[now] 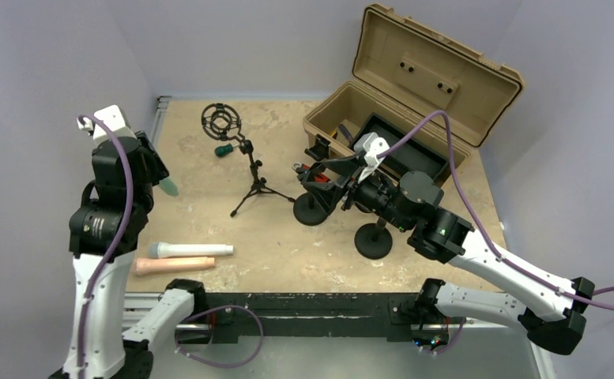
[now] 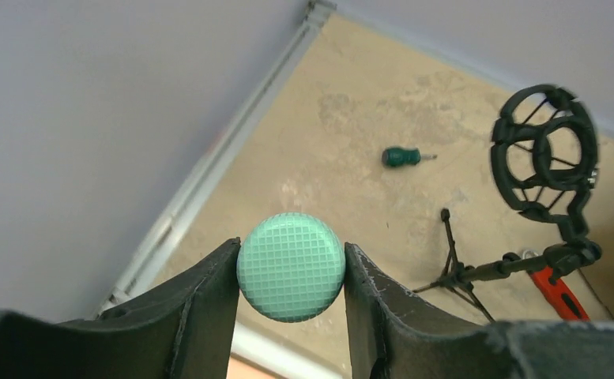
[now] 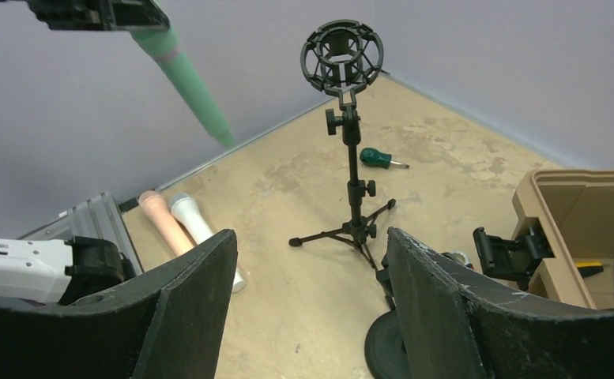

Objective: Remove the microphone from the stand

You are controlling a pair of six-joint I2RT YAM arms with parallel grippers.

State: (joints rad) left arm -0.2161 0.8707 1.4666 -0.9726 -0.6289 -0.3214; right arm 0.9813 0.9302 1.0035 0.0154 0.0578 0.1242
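Note:
My left gripper (image 2: 291, 272) is shut on the green microphone (image 2: 291, 267), its gridded head pinched between both fingers. In the top view the left gripper (image 1: 153, 170) holds it in the air at the table's left side, the green handle tip (image 1: 168, 188) pointing down, well apart from the stand. The black tripod stand (image 1: 254, 185) stands at the middle back, and its round shock mount (image 1: 221, 120) is empty. The right wrist view shows the mount (image 3: 342, 57), the stand (image 3: 355, 197) and the held microphone (image 3: 186, 77). My right gripper (image 3: 311, 235) is open and empty, right of the stand (image 1: 319, 180).
A white microphone (image 1: 193, 249) and a peach one (image 1: 175, 265) lie near the front left edge. A green screwdriver (image 1: 224, 149) lies by the stand. An open tan toolbox (image 1: 414, 103) sits at the back right. Two round black bases (image 1: 311, 210) (image 1: 374, 240) stand under my right arm.

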